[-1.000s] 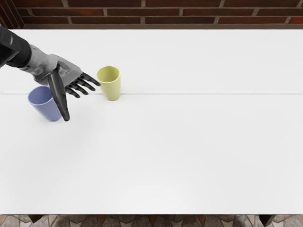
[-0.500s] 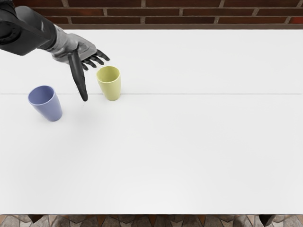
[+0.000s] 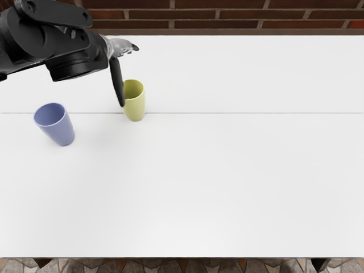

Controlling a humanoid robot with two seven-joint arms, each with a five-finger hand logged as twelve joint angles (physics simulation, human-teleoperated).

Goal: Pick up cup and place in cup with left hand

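- yellow cup [image 3: 135, 105]: upright on the table [image 3: 227, 182], mouth up, nothing visible inside; likely the one to lift, as the hand is beside it.
- blue cup [image 3: 62, 132]: also upright, mouth up, apart from the yellow cup on the robot's left; presumably the receiver, its open top ready for nesting.
- left hand [image 3: 116, 48]: at the yellow cup's far left side; left arm [image 3: 74, 51] reaches in above the blue cup, partly hiding the hand.
- fingers [image 3: 132, 48]: extended, thumb [image 3: 117, 82] well away from them; nothing held. the spread presumably leaves room for the cup body.
- thumb overlaps the cup's left edge in view; contact cannot be told.
- step, judged: lining up the grasp; lift and placing not yet done.
- next: bring fingers round the far side, thumb nearer, then close evenly.
- risk: a low sideways push could tip the cup; its narrower base suggests gripping mid-wall.
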